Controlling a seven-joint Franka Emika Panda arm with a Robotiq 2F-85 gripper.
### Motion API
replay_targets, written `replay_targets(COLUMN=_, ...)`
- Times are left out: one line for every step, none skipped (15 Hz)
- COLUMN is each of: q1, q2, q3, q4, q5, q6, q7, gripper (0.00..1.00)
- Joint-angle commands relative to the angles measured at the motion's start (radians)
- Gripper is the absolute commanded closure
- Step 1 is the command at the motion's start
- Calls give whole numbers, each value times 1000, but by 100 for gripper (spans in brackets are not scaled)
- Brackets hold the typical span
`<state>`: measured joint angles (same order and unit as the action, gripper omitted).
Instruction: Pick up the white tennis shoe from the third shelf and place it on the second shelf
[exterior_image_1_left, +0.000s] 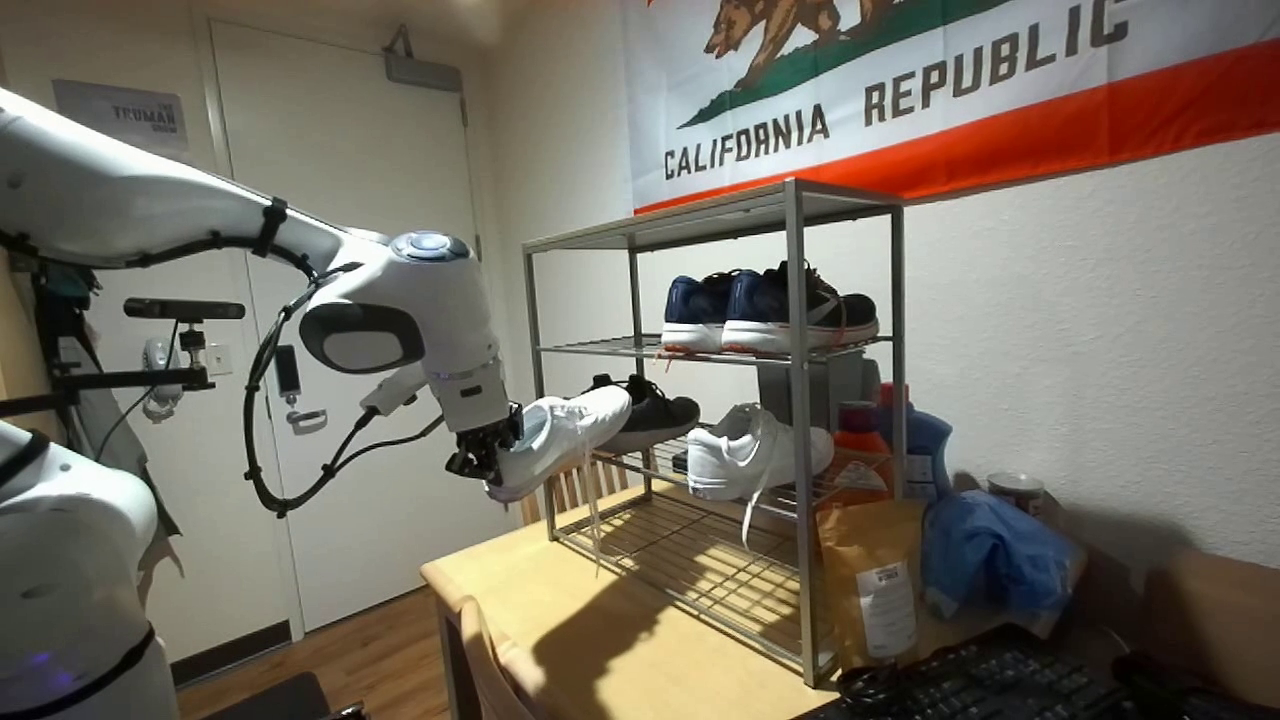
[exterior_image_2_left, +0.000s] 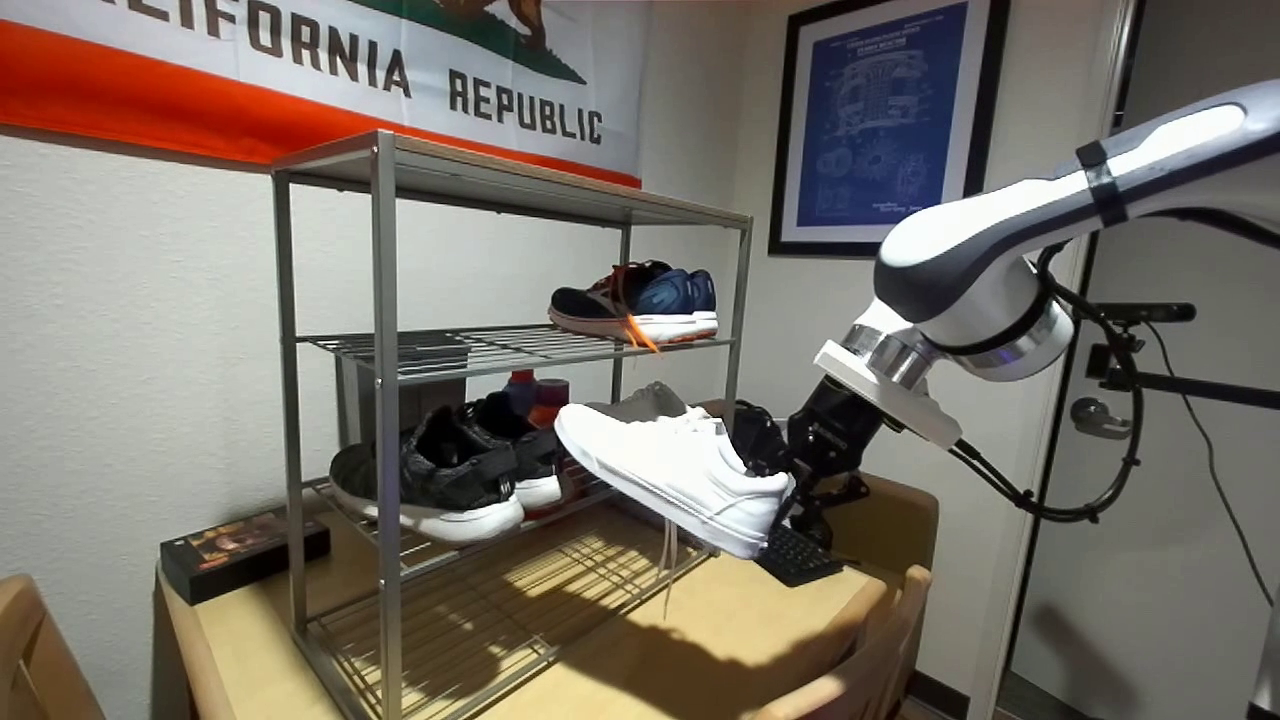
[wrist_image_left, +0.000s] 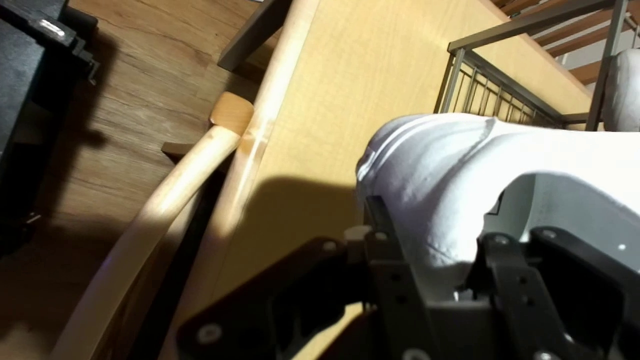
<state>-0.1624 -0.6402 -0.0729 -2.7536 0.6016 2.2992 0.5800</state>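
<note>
The white tennis shoe (exterior_image_1_left: 565, 430) hangs in the air before the rack, gripped at its heel, with its laces dangling. Its toe points toward the rack and tilts up, about level with the second shelf (exterior_image_2_left: 440, 560); whether the toe is past the shelf's front edge I cannot tell. My gripper (wrist_image_left: 432, 225) is shut on the heel wall, one finger (wrist_image_left: 380, 225) outside and the other inside the shoe opening. Another white shoe (exterior_image_1_left: 735, 462) sits on the second shelf, with black shoes (exterior_image_2_left: 455, 480) also there. Below lies the wire third shelf (exterior_image_1_left: 680, 545), crossed by shadow.
Dark blue shoes (exterior_image_1_left: 760, 315) stand on the uppermost shoe tier. Rack posts (exterior_image_1_left: 800, 440) flank the shelf front. A wooden chair (wrist_image_left: 175, 190) stands at the table's (wrist_image_left: 360, 75) front edge. A yellow pouch (exterior_image_1_left: 870, 580) and a keyboard (exterior_image_1_left: 1000, 680) lie beside the rack.
</note>
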Motion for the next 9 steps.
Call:
replay_targets(q1=-4, q2=-43, q3=-32, q4=18, q5=55, q6=-8, q7=-28, gripper=97)
replay_targets(q1=-4, q2=-57, q3=-41, q4=18, q5=67, q6=-13, q7=-33, gripper=97)
replay_targets(q1=-4, q2=-71, q3=-51, q4=18, q5=80, q6=-16, q7=-37, gripper=97)
replay_targets(q1=-4, q2=-81, q3=-59, q4=19, q5=95, q6=-19, q7=-40, gripper=97)
replay_targets(q1=-2, q2=-86, q3=-66, q4=21, q5=109, q6=-22, q7=-45, gripper=97)
replay_targets(q1=-2, q2=-91, q3=-69, q4=22, q5=124, q6=-20, q7=-48, gripper=97)
replay_targets(q1=0, q2=-90, q3=-67, q4=25, q5=139, q6=-15, q7=-50, gripper=97)
replay_targets(q1=-1, q2=-88, q3=-64, q4=27, q5=154, q6=-12, q7=-57, gripper=97)
replay_targets(q1=-2, q2=-78, q3=-60, q4=34, q5=162, q6=-13, q7=-55, gripper=97)
